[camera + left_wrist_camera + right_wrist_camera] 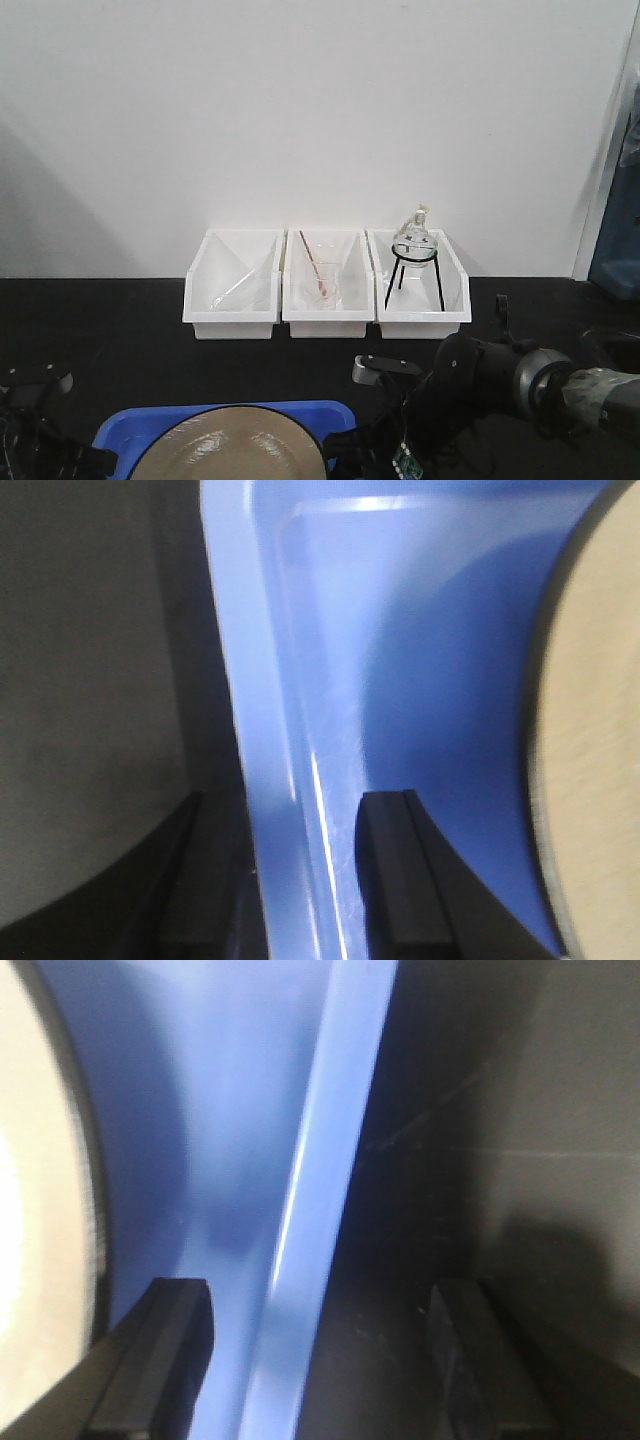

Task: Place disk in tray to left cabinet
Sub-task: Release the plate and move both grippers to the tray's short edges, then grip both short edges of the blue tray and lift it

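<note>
left wrist: fingers (400, 880) wide astride tray (250, 680) rim

right arm (468, 375): black rounded housing at the wrist end. behind it a silver-grey cylindrical collar (535, 375), then a dull grey segment (600, 390) with a wrapped look. thin dark cables (404, 425) run under the wrist; small green circuit board (405, 462) at their lower end. right hand (320, 1360): two matte black fingers (160, 1355), flat and square-tipped. left arm (35, 400): black, in shadow, detail unclear. left hand (300, 880): two black blocky fingers (395, 875), one with a vertical groove down its face; surfaces matte.
</note>
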